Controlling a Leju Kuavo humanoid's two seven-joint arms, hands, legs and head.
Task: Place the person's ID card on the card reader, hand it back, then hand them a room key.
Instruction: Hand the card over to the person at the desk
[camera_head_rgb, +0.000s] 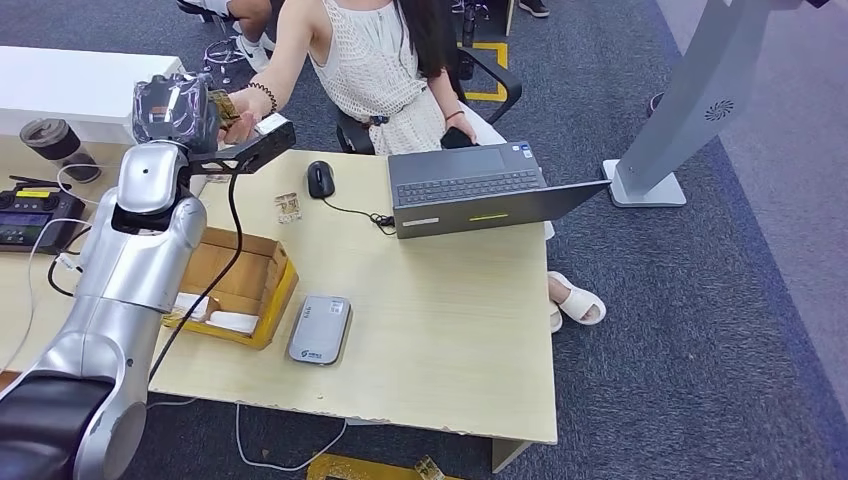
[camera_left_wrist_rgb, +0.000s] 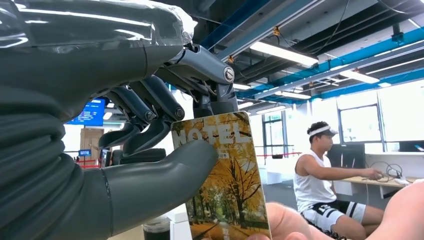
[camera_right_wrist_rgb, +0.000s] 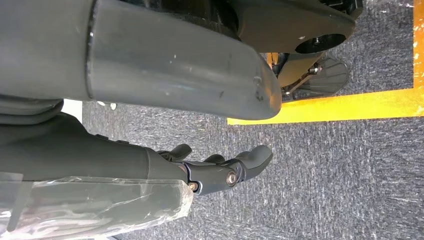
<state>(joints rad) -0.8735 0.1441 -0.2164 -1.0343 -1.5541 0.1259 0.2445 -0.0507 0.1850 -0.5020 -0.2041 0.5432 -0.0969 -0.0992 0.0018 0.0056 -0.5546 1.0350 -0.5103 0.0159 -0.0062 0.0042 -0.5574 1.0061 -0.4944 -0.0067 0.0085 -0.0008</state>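
Fingers (camera_left_wrist_rgb: 150, 107) and thumb of left hand (camera_head_rgb: 178, 110) pinch room key (camera_left_wrist_rgb: 225, 175) by one end; card's long axis runs outward to the person's hand (camera_left_wrist_rgb: 285, 222), already touching its free end. Right hand (camera_right_wrist_rgb: 220, 172) hangs over carpet, holding nothing, fingers loosely apart. Judgement: handover needs only release.

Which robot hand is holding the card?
The left hand, raised toward the person's hand. It pinches the hotel room key card with autumn trees. The right hand hangs over the carpet, holding nothing.
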